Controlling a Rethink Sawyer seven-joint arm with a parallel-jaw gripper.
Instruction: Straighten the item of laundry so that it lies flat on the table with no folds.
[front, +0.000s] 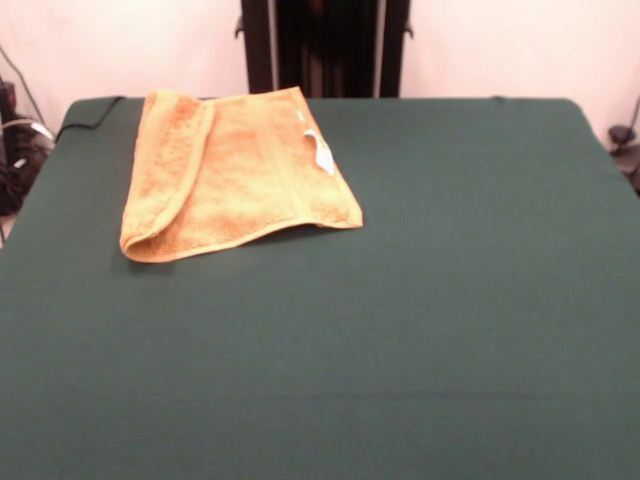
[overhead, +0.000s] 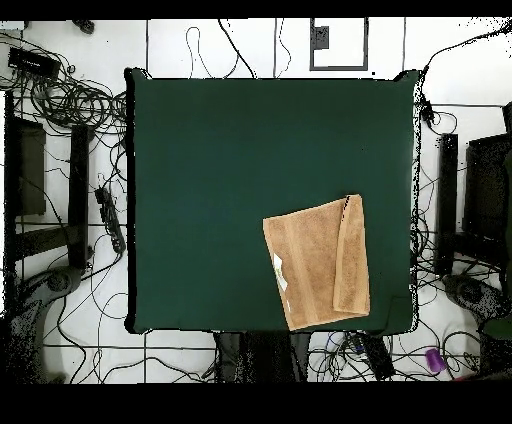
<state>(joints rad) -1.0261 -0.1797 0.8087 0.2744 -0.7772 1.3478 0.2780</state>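
The green table (front: 420, 300) carries one orange towel (front: 240, 175), partly folded over.

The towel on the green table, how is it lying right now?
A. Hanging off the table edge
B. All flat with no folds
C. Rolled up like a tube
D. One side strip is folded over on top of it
D: a long strip along one side of the towel lies doubled over on top of the rest, as the overhead view also shows, while the table lies bare around it.
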